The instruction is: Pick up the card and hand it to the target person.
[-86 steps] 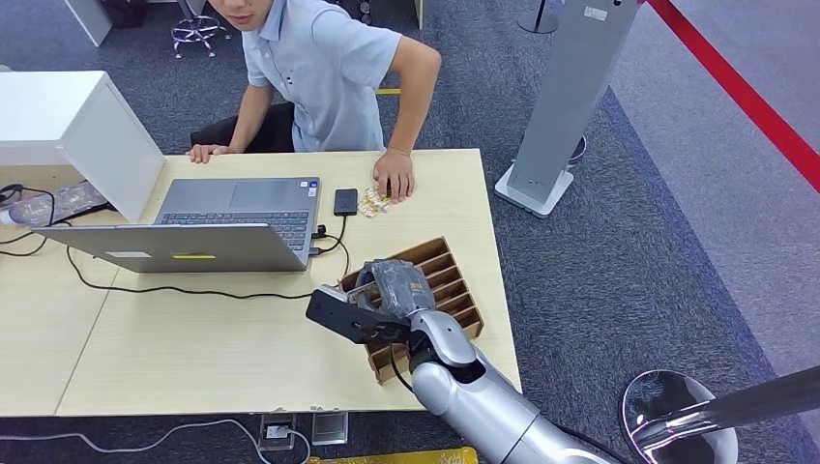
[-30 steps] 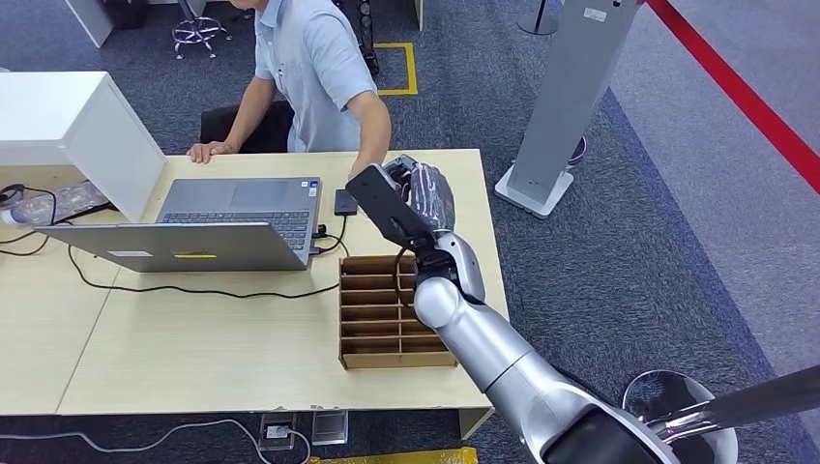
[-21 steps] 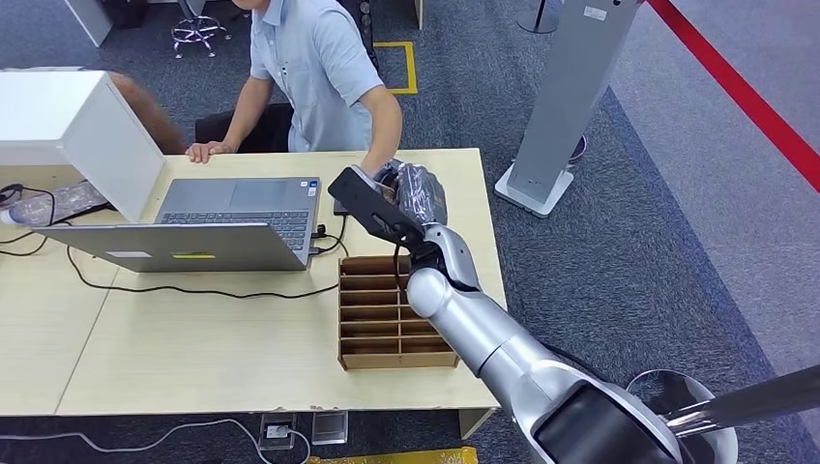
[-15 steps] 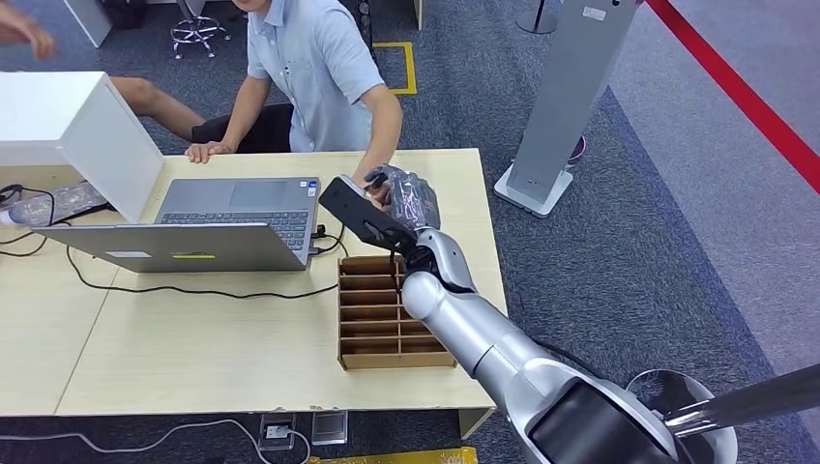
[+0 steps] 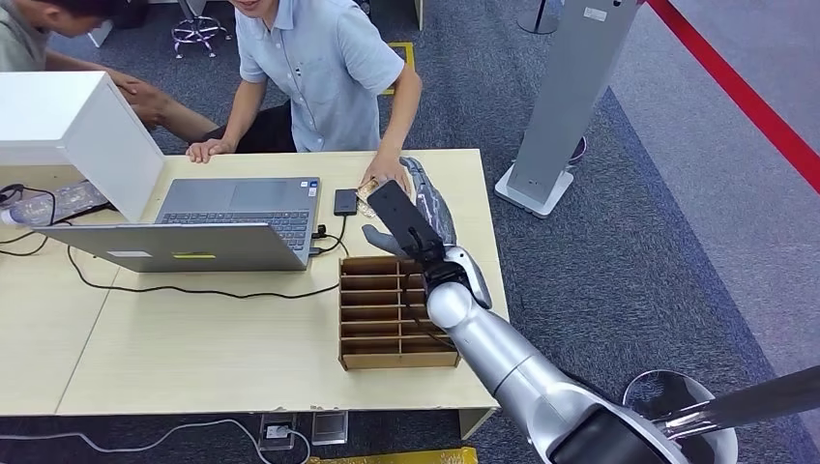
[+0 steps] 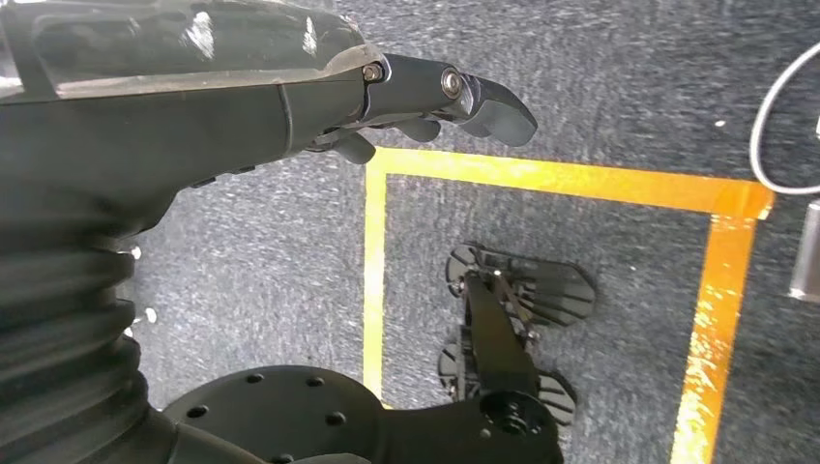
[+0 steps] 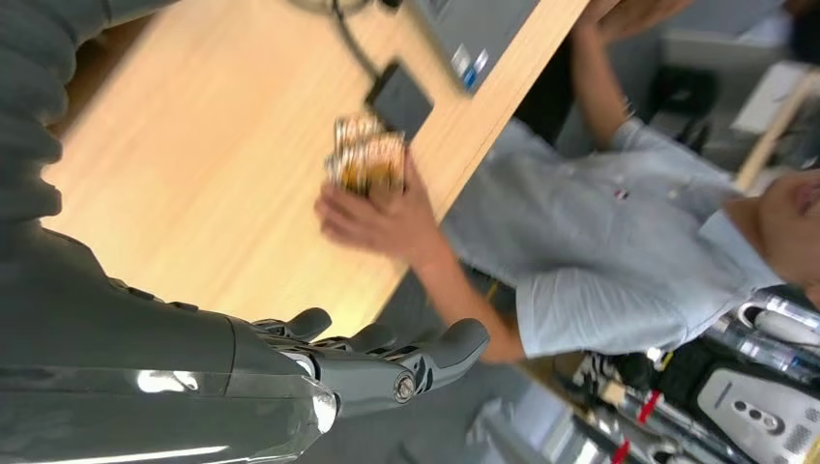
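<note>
Card (image 7: 367, 155) sits in person's hand (image 7: 372, 215) at far edge of desk (image 5: 193, 338), beside black phone (image 5: 345, 201). Right hand (image 5: 411, 220) hovers over desk just short of it, apart from card, fingers (image 7: 425, 353) stretched out and holding nothing. Card looks gold-patterned, though blur hides detail. Wooden slotted tray (image 5: 372, 314) lies under right forearm; laptop (image 5: 232, 217) nearby. Left hand (image 6: 290, 87) hangs over carpet with yellow tape lines, fingers loosely extended, holding nothing.

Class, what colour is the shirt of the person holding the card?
Light blue shirt; the head view shows it best.
</note>
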### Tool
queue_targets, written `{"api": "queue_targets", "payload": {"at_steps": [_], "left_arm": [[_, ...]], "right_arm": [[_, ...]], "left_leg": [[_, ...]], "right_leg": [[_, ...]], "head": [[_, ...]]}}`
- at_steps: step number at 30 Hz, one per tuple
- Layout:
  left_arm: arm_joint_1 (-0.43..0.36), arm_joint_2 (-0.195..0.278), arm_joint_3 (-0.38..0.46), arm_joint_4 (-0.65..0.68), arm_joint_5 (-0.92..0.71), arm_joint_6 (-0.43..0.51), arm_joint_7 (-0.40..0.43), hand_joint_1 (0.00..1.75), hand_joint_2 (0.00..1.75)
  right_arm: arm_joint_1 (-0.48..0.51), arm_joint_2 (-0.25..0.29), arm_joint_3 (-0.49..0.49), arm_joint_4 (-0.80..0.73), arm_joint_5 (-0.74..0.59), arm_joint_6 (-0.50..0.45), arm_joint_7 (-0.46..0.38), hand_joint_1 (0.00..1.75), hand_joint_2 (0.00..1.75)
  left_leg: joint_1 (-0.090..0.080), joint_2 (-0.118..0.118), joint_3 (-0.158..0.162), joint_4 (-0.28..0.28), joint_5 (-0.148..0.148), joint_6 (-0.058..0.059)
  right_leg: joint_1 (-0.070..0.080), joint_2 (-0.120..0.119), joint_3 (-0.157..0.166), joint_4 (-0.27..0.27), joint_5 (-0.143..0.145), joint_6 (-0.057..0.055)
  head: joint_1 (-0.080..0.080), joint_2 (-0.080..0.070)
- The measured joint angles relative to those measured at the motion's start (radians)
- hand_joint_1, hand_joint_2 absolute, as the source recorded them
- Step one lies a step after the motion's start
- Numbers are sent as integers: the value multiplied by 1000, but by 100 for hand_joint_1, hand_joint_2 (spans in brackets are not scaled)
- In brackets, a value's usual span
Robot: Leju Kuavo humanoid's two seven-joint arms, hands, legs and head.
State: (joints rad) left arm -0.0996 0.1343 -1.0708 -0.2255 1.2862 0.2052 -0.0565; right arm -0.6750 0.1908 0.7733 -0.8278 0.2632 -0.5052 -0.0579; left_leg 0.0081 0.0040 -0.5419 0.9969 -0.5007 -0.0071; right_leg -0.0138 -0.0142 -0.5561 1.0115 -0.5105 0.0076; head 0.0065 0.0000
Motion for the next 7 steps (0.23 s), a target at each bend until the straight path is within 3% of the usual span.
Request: {"api": "queue_targets", "payload": {"at_steps": [3, 7], "left_arm": [[4, 0, 0, 0, 10, 5, 8, 0, 175], [8, 2, 1, 0, 19, 11, 12, 0, 175]], "right_arm": [[97, -52, -35, -144, -118, 63, -42, 0, 175], [198, -122, -73, -322, -168, 104, -64, 0, 175]], "left_leg": [[0, 0, 0, 0, 0, 0], [0, 1, 1, 0, 0, 0]], "right_leg": [[0, 0, 0, 0, 0, 0], [0, 1, 0, -1, 0, 0]], "head": [[-1, 0], [1, 0]]}}
